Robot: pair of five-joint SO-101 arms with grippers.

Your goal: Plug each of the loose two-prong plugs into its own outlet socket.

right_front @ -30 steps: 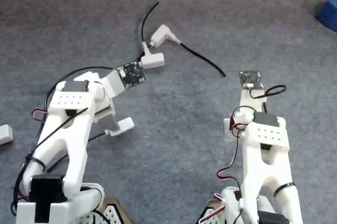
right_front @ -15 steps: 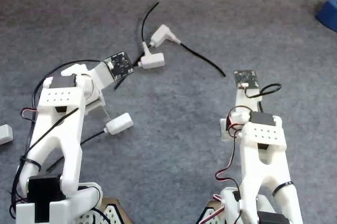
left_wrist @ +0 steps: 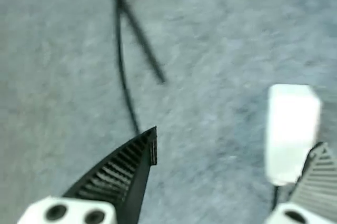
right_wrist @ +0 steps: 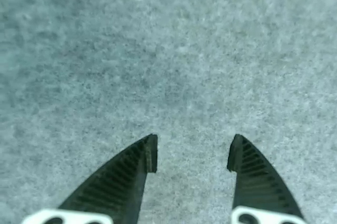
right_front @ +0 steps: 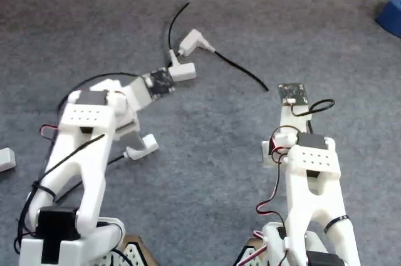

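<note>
left gripper is gaping wide, right one is part open: left gripper point(left_wrist: 235, 138) is hovering beside one white plug point(left_wrist: 292, 132), right gripper point(right_wrist: 193, 137) over carpet point(right_wrist: 158, 50); two corded plugs point(right_front: 191, 42) are lying close together.

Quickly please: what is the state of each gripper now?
Left gripper: open, holding nothing; white rectangular plastic block beside one finger.
Right gripper: part open, holding nothing.

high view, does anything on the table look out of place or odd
Nothing looks damaged or spilled. The angled white plug and the flat white plug lie loose and bunched close together, with a black cord trailing off across the grey mat. A third white piece lies apart, beside the left arm.
</note>
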